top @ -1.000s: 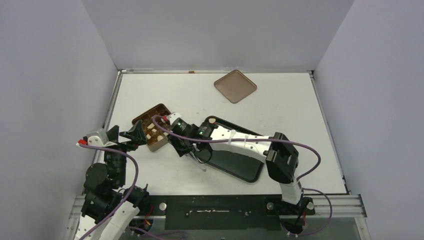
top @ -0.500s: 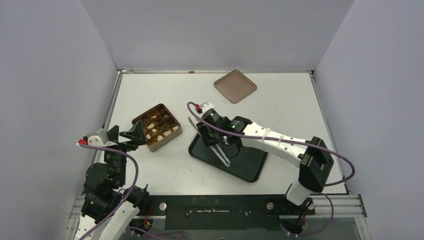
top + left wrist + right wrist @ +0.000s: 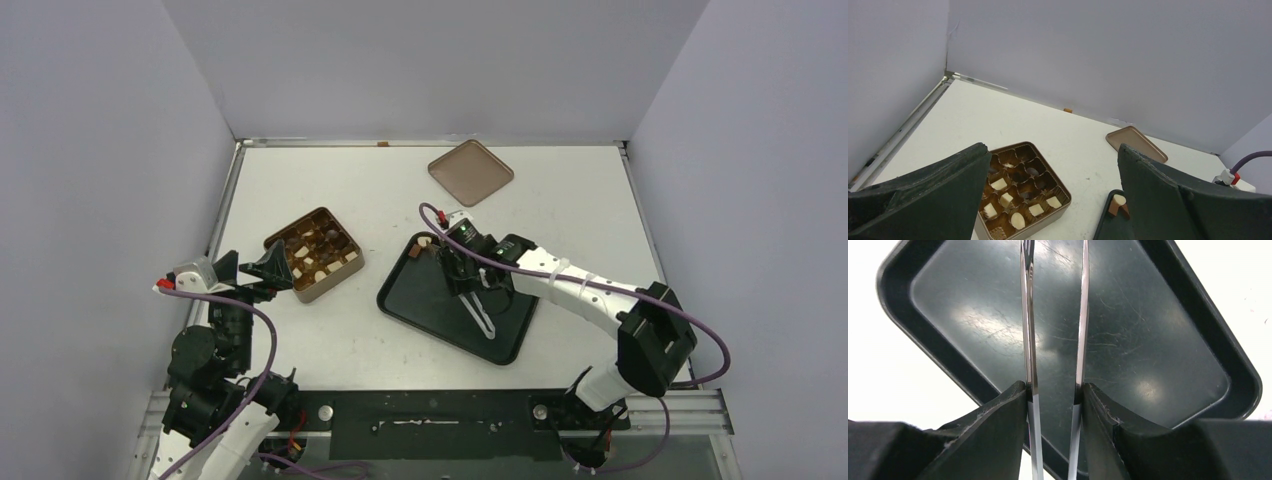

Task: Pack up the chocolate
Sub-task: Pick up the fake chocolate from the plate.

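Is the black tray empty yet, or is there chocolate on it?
Not empty: one cream piece and two brown pieces lie in the far corner of the black tray. The right gripper holds tweezers above its bare middle.

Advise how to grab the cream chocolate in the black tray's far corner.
Pinch the cream chocolate across its two free sides, coming straight down from above. It sits tucked into the corner of the tray, with the rim close behind it and two brown chocolates right beside it, so a sideways approach looks blocked. The slim tweezers in the right end effector should fit.
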